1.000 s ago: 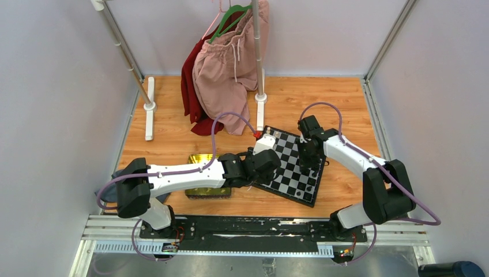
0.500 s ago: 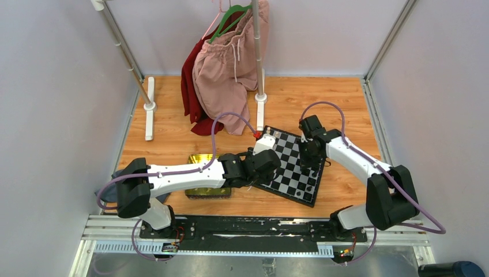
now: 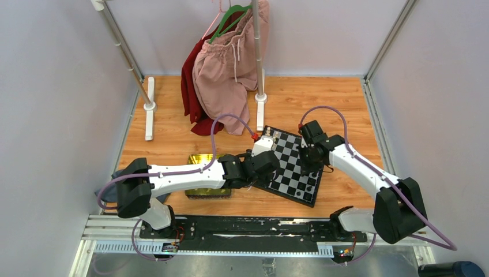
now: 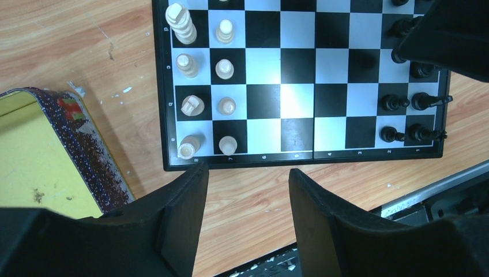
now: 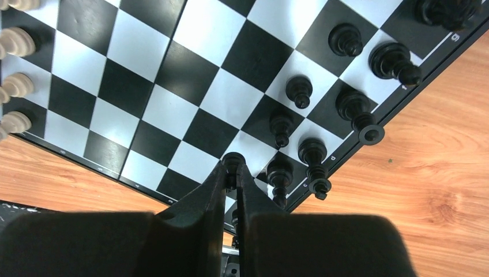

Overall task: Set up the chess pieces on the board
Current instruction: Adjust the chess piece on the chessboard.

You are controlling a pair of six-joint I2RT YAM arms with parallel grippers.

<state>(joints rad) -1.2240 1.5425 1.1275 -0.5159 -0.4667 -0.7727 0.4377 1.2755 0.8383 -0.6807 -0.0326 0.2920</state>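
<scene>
The board (image 3: 288, 173) lies tilted on the wooden table between my arms. Several black chess pieces (image 5: 300, 89) stand in two rows along its right side, also seen in the left wrist view as the black pieces (image 4: 398, 104). My right gripper (image 5: 233, 168) is shut on a small black piece (image 5: 233, 159), held just above a square near the board's corner, beside the other black pieces. My left gripper (image 4: 248, 190) hangs open and empty over bare wood, just off the board's (image 4: 297, 63) near edge.
Cream-white pieces (image 4: 225, 69) stand in two rows on the board's left side. A yellow tray (image 4: 40, 156) lies left of the board, under my left arm (image 3: 190, 176). Clothes (image 3: 225, 63) hang on a rack at the back.
My right arm has shifted slightly toward the near side over the board's right edge, elbow swinging out to the right. The left arm has not moved.
</scene>
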